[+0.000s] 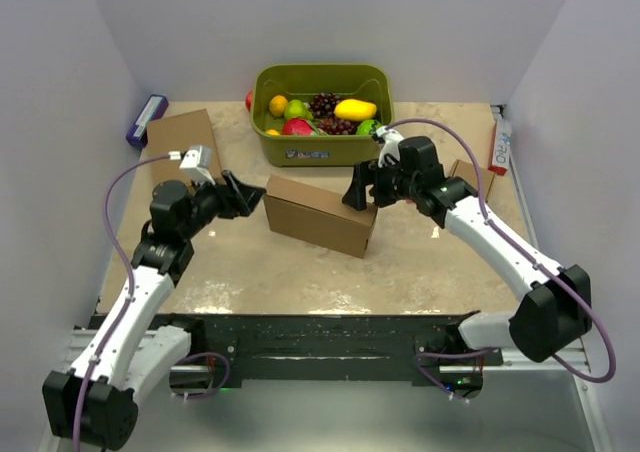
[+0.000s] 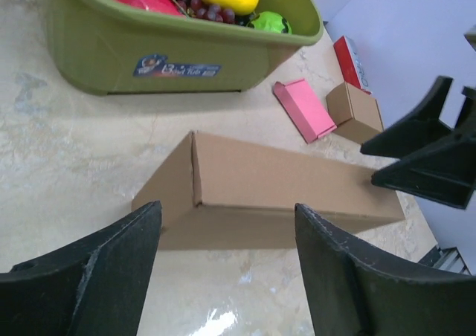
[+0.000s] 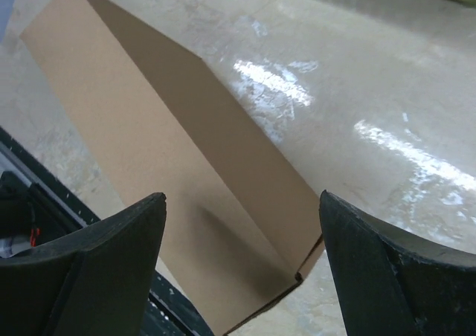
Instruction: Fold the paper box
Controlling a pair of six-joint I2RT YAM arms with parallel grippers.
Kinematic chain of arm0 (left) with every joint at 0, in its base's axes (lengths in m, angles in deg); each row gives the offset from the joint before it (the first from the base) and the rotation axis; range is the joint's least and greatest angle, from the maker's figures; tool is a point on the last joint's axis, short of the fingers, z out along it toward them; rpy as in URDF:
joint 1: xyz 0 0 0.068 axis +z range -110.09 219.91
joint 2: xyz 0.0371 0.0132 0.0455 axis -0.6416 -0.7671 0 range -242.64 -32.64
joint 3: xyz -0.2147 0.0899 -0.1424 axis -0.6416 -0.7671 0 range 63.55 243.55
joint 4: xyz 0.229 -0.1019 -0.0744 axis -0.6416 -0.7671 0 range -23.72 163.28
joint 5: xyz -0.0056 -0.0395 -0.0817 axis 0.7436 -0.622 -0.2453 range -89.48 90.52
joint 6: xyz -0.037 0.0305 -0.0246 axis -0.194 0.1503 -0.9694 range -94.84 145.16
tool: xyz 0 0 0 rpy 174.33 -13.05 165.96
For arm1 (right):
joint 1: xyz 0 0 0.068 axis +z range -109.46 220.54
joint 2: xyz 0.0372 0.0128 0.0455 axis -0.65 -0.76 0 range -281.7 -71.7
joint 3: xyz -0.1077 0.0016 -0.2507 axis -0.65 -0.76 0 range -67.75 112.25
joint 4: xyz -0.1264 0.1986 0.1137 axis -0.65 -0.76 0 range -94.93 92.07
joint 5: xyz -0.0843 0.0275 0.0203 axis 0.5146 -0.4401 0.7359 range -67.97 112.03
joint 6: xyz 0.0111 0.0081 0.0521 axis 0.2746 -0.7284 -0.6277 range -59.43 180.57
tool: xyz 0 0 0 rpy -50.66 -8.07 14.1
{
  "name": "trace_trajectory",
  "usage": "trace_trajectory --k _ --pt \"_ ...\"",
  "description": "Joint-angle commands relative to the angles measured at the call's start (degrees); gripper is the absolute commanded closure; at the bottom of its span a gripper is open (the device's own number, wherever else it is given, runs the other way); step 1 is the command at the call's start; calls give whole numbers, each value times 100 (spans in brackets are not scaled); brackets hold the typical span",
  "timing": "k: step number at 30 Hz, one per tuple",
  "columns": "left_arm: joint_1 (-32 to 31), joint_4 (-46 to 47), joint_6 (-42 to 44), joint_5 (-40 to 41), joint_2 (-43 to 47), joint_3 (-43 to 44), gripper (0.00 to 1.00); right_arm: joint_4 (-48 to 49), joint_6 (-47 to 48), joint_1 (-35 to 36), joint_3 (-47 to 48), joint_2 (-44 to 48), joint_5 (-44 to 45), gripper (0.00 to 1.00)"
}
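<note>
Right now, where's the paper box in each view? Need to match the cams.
Top external: paper box at the centre of the frame, lying at a slant.
Left wrist: mid-frame, near corner at left, long side running right.
Right wrist: left half, a long diagonal from upper left to bottom centre.
Shared landmark: green fruit bin behind the box in the top and left wrist views; not clearly shown in the right wrist view.

Bare table (image 1: 300,272) on the near side of the paper box (image 1: 320,215); green bin (image 1: 320,149) close behind.
</note>
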Motion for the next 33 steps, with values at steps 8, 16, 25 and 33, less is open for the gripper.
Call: trace_trajectory --k 8,16,25,33 --pt "-217 484 -628 -507 553 -1838 37 1522 -71 151 -573 -103 -937 16" --pt "-1219 2304 -672 -14 -1387 -1954 38 1435 -212 169 -784 117 -594 30" --pt "-1466 3623 -497 30 -3136 -1373 39 1110 -388 169 -907 292 -743 37" --pt "-2134 4678 -488 259 -4517 -768 32 618 -247 169 -767 582 -691 38"
